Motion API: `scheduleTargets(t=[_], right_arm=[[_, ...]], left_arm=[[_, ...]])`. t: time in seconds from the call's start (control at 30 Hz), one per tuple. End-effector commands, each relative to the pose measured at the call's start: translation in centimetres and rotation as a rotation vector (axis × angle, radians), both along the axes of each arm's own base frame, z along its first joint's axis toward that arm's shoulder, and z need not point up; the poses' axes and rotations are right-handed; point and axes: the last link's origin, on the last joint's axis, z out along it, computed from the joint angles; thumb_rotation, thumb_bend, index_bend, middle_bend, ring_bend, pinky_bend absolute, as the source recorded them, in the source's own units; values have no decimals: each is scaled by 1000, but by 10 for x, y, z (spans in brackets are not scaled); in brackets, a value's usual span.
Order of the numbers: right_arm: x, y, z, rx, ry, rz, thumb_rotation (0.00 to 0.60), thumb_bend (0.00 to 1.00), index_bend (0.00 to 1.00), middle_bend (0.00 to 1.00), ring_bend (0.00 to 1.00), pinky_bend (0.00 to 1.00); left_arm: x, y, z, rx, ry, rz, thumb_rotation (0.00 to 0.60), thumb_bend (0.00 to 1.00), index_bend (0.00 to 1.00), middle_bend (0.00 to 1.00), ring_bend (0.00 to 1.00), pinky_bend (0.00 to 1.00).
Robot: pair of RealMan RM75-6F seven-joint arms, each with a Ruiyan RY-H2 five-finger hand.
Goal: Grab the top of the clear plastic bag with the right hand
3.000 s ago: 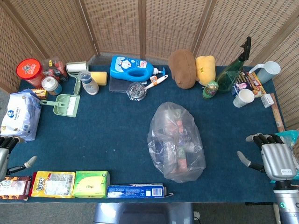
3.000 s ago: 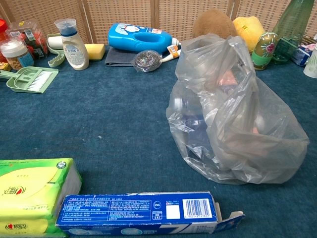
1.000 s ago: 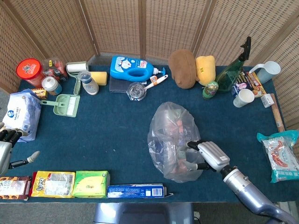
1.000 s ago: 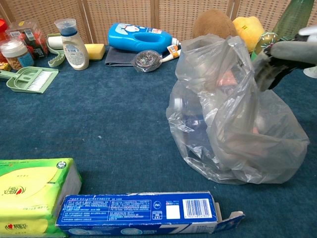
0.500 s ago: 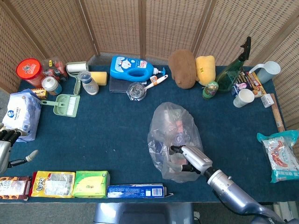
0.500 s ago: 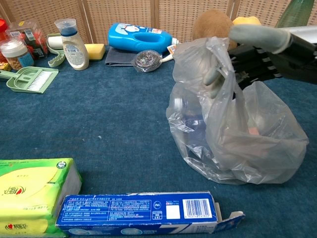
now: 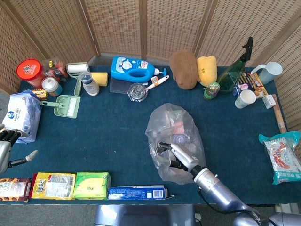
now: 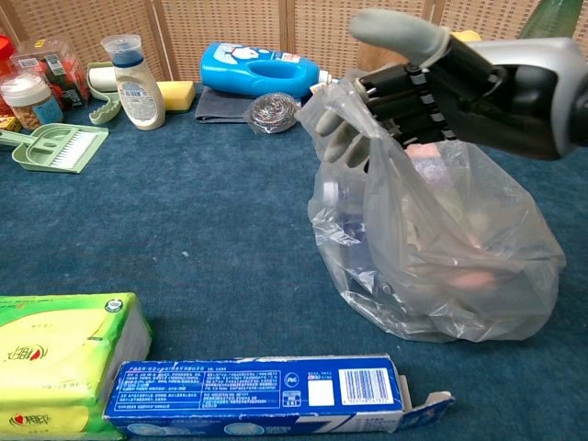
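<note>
The clear plastic bag [image 7: 178,128] [image 8: 450,248] stands at the middle of the blue table with several small packets inside. My right hand [image 7: 175,157] [image 8: 415,81] is at the bag's top on its near side. Its fingers [image 8: 345,141] reach into the gathered plastic at the top and show through the film, while the thumb stands raised above the bag and apart from them. The plastic is not pinched between thumb and fingers. My left hand [image 7: 6,149] hovers at the table's left edge with its fingers apart and nothing in them.
A blue box [image 8: 266,393] and green tissue pack [image 8: 64,363] lie along the front edge. A blue detergent bottle [image 7: 134,69], steel scourer [image 7: 137,92], brown plush [image 7: 184,68], green dustpan [image 7: 66,105] and cups [image 7: 245,98] line the back. A snack bag [image 7: 282,157] lies at the right.
My right hand has moved left from the table's right edge to the bag's top, its fingers pushing into the plastic and shifting the top leftward. The left hand has barely moved.
</note>
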Motion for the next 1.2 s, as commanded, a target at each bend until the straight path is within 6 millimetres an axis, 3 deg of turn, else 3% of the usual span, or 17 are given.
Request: scheduleTargets(t=[0.03, 0.4, 0.53, 0.73, 0.97, 1.2], right_arm=[[5, -3, -8, -18, 4, 2, 47, 172, 332, 347, 305, 232], [14, 0, -30, 49, 31, 19, 50, 172, 363, 359, 324, 231], [24, -5, -32, 126, -52, -48, 51, 171, 386, 385, 362, 235], [49, -13, -9, 290, -293, -202, 52, 172, 403, 408, 417, 265], [64, -29, 24, 428, -527, -379, 49, 174, 415, 460, 503, 514], [68, -40, 48, 505, -618, -482, 47, 176, 419, 474, 534, 616]], left_arm=[[0, 1, 0, 1, 0, -2, 0, 156, 362, 356, 309, 133], [-1, 2, -2, -6, -3, 2, 0, 156, 362, 356, 309, 133], [-3, 1, 0, 0, -1, 9, 0, 157, 362, 356, 309, 133], [-6, 1, 1, 6, 3, 19, 0, 156, 362, 356, 309, 133], [-6, 2, 0, 2, 1, 21, 0, 156, 362, 356, 309, 133], [-7, 2, 0, 4, 4, 25, 0, 157, 362, 356, 309, 134]])
